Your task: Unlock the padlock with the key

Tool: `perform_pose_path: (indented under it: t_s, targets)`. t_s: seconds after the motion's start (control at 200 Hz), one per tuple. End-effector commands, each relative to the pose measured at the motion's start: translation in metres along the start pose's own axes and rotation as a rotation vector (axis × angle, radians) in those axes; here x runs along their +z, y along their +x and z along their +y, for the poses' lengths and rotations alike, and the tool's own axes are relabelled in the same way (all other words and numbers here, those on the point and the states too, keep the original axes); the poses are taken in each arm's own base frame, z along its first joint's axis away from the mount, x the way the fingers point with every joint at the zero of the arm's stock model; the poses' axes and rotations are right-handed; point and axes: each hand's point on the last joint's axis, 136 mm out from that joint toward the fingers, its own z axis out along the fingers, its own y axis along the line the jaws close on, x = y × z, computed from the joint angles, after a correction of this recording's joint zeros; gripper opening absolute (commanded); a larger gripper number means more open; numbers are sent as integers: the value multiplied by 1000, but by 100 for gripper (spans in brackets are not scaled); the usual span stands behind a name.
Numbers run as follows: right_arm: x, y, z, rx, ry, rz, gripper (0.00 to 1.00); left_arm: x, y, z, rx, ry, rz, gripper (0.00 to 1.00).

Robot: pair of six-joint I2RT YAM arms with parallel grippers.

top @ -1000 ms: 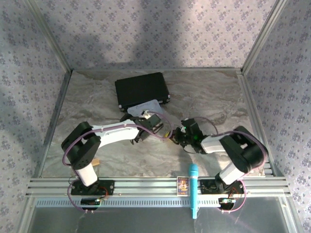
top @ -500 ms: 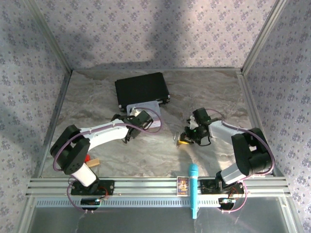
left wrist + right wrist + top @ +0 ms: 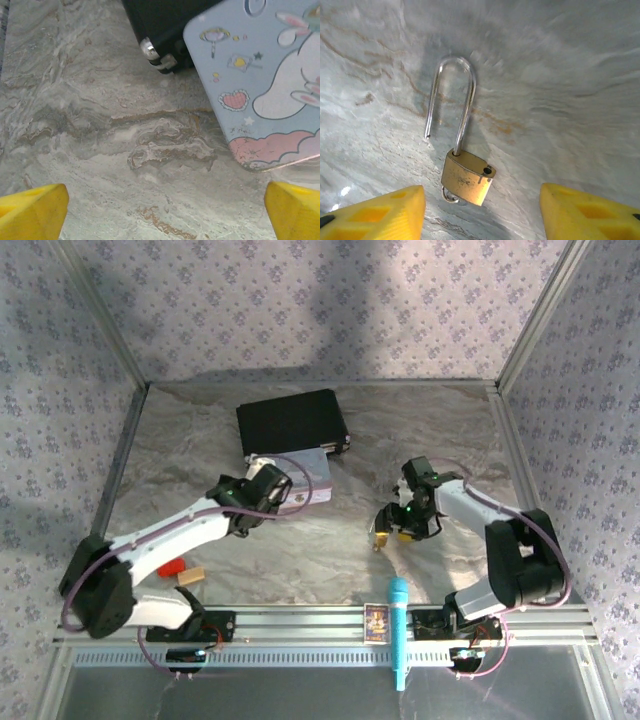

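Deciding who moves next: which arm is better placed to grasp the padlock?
Right. The right gripper hangs open directly over the padlock; the left gripper is by the pastel tin, away from it.

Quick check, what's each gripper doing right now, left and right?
Left gripper: open, holding nothing.
Right gripper: open, holding nothing; the padlock lies ungripped beneath it.

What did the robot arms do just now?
The left gripper pulled away leftward, to the tin's left side. The right gripper opened and let go of the padlock, which lies on the table, shackle open. The case and microphone stayed put.
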Motion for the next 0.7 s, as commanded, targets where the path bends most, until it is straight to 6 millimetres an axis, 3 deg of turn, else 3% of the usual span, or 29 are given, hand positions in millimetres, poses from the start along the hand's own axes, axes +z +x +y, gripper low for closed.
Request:
perform_pose_path:
  t_s: [0.0,0.11,0.225,0.34,0.475,0.695]
  targets:
    - [-48,-31,-21,-51,275,-220,85,-9,-12,19,-196,22,-78,100]
    - [-96,-55,-33,-108,507,-429,90,-21,-23,61,-327,-79,-170,100]
    - [-128,-75,-29,-111,495,-613,91,-31,-35,100,-353,-210,-276,100]
    - [-156,-100,-36,-79,460,-829,99,-20,-28,141,-439,-318,-278,100]
    - [-153,-113,-73,-53,528,-968,95,6,-11,171,-477,-412,-241,100]
    - [-142,-129,-120,-39,540,-1094,94,57,11,181,-457,-479,-228,100]
